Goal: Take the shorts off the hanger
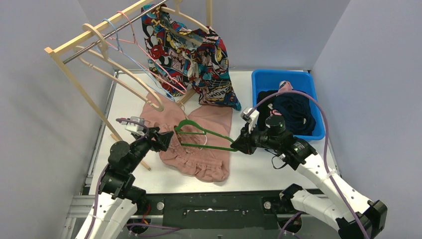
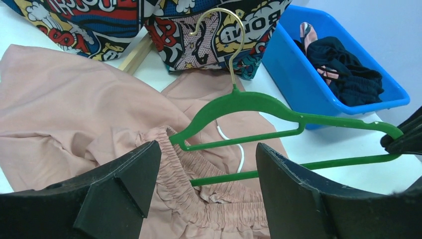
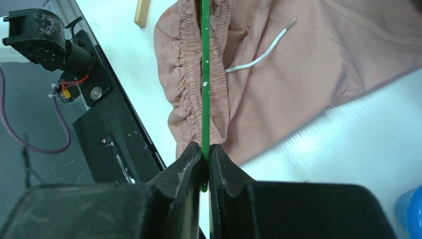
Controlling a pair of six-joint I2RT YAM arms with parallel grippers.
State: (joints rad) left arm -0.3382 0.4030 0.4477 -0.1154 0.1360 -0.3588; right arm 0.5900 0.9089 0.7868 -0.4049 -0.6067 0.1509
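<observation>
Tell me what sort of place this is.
Likely a robotics lab test cell, not a home: plain grey partition walls enclose a white table, with a small wooden clothes rack and a blue bin on it.

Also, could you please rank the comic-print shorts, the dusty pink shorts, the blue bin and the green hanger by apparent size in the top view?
1-2. comic-print shorts and dusty pink shorts: these look alike, and the hanging pair is nearer the camera, so I leave them unranked.
3. blue bin
4. green hanger
</observation>
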